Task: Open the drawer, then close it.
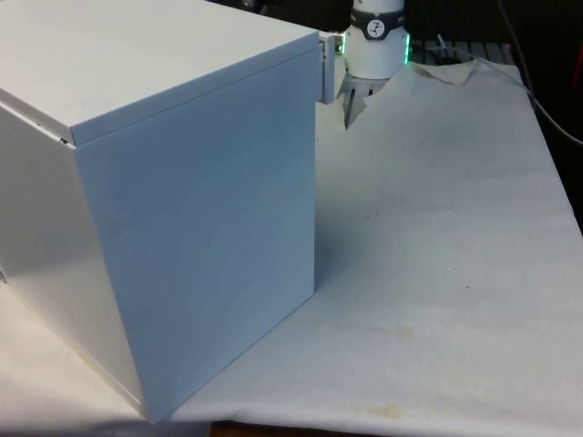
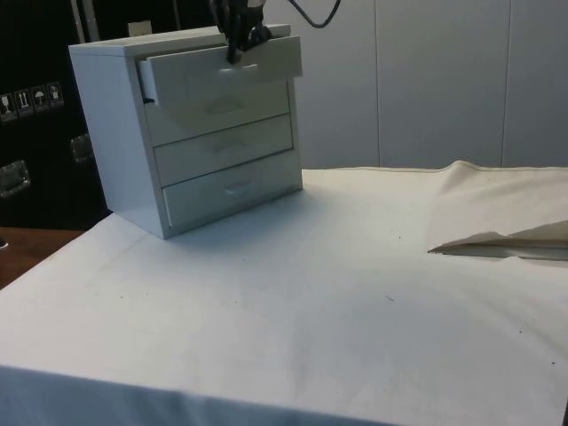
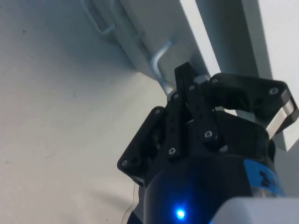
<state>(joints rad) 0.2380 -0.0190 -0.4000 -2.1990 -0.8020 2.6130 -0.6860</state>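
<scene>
A white chest of drawers (image 2: 115,133) stands at the table's far left in the side view, and its plain back and side (image 1: 182,228) face the front view. Its top drawer (image 2: 266,62) is pulled partway out, and the drawer's front (image 1: 326,73) juts past the chest's corner. My gripper (image 2: 236,55) comes down from above onto that drawer's front. The fingertips (image 3: 187,77) are pressed together just above a thin metal handle (image 3: 159,63). Behind the chest, my arm's base stands on the table.
The middle drawer (image 2: 222,146) and the bottom drawer (image 2: 231,191) are shut. The white cloth lies rumpled in a raised fold (image 2: 497,222) at the side view's right. Open cloth (image 2: 311,293) stretches in front of the chest.
</scene>
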